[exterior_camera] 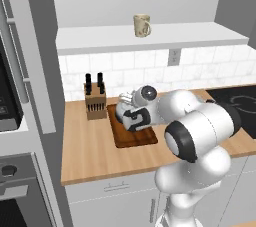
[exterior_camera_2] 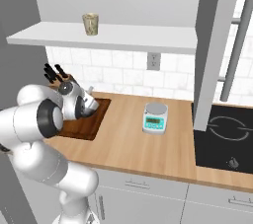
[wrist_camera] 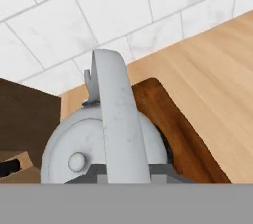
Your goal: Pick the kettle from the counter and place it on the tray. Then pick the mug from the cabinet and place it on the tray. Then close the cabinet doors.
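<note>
The grey kettle (wrist_camera: 106,144) hangs over the dark-brown tray (wrist_camera: 185,134), and my gripper (wrist_camera: 127,174) is shut on its arched handle. Whether the kettle's base touches the tray I cannot tell. In the left base view the gripper (exterior_camera: 125,112) holds the kettle (exterior_camera: 123,102) above the tray (exterior_camera: 135,140) on the counter (exterior_camera: 90,156). From the right, the hand (exterior_camera_2: 89,105) hides most of the kettle over the tray (exterior_camera_2: 93,119). The cream mug (exterior_camera: 142,25) (exterior_camera_2: 90,23) stands on the shelf of the cabinet (exterior_camera: 165,38), whose doors (exterior_camera: 37,46) (exterior_camera_2: 217,45) stand open.
A light-wood knife block (exterior_camera: 95,101) (exterior_camera_2: 57,76) stands just left of the tray. A small kitchen scale (exterior_camera_2: 155,117) sits mid-counter, a black cooktop (exterior_camera_2: 222,139) to the right. The oven column (exterior_camera: 10,121) bounds the left.
</note>
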### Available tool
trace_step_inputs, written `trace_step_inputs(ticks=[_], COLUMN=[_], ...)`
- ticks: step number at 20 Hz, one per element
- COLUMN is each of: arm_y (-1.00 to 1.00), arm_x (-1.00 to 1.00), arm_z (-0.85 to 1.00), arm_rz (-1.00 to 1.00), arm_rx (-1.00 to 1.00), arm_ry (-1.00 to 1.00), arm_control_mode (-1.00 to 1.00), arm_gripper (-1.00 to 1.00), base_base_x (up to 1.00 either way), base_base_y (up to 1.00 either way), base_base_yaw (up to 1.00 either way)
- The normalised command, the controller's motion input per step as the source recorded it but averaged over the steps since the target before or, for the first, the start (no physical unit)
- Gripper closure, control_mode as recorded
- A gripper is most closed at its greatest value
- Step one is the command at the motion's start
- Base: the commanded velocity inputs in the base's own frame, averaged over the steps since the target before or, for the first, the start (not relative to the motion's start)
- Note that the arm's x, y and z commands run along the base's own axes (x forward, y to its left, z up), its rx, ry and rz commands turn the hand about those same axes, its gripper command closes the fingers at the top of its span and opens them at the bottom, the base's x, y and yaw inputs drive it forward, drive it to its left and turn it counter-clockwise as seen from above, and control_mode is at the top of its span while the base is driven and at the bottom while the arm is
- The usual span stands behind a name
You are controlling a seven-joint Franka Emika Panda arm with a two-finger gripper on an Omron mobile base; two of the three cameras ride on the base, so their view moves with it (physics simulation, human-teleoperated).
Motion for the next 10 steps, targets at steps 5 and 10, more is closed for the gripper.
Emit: trace_step_inputs(ticks=[5,10], arm_y=[0.03,-0.04], arm_x=[0.27,0.16], arm_z=[0.0,-0.02], arm_rz=[0.0,0.0], arm_rx=[0.0,0.0], arm_ry=[0.16,0.08], arm_control_mode=[-1.0,-1.0], arm_gripper=[1.0,1.0], base_base_x=[0.0,0.0], base_base_y=[0.0,0.0], base_base_yaw=[0.0,0.0])
